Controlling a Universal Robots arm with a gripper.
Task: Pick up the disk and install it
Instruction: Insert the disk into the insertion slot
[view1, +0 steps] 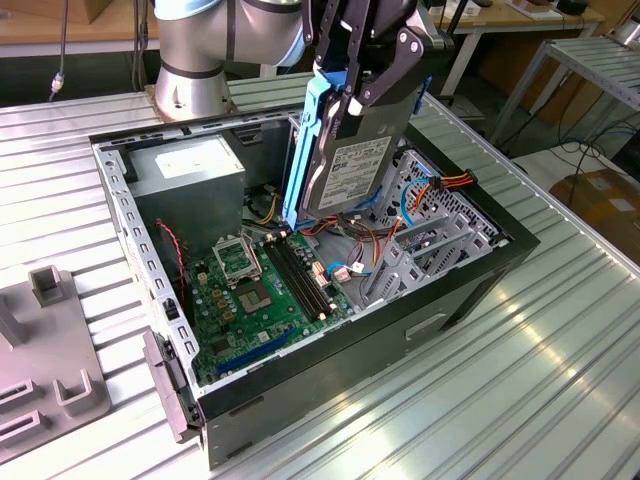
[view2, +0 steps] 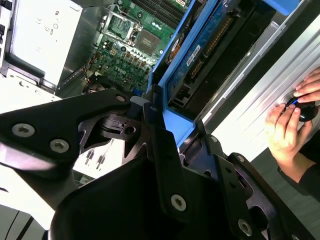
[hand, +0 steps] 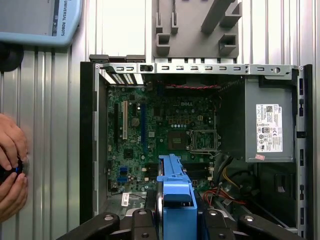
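While the end effector (view1: 362, 95) is clamping the top end of the disk (view1: 348, 170), the drive is hanging upright just below it over the open computer case (view1: 420, 320), probably handling as stiff, fairly heavy and shock-sensitive, best gripped by its blue frame edges.

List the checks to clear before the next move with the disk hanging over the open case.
1. Grip: ok. The gripper is shut on the disk, at its upper end.
2. Disk pose: ok. It hangs on end, slightly tilted, over the open case.
3. Path below: not ok. Loose cables lie right under its lower end.
4. Contact with those cables: cannot tell.
5. Drive cage slot free: cannot tell.
6. Person's hands: ok. They rest on the table, outside the case.
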